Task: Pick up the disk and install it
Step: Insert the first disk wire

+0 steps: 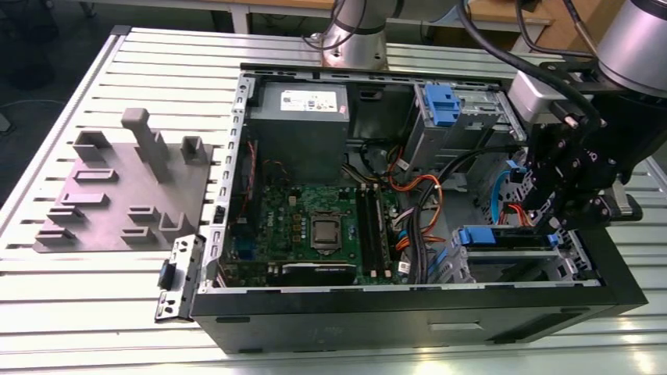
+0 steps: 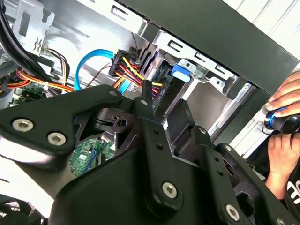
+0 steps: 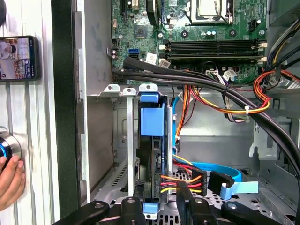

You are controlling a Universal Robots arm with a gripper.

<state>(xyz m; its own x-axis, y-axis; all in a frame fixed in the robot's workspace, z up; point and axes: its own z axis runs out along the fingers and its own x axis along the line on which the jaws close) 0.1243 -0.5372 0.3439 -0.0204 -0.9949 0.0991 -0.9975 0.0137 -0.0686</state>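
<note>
Disk point(image 3: 152, 140) sits in the bay, claw point(image 1: 563, 205) right over it, grip unclear; nearby cables point(image 3: 187, 180) could snag.

An open black metal computer case point(image 1: 417, 308) lies on the slatted metal table point(image 1: 83, 320). A grey moulded plate with upright pegs point(image 1: 120, 195) lies beside it, toward the exterior view's left. The blue-railed disk point(image 1: 508, 238) sits in the case's drive cage, under the black gripper point(image 1: 563, 211).

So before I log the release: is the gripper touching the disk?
Cannot tell. In the first wrist view the gripper sits right at the disk, but contact or a gap isn't plain.
</note>
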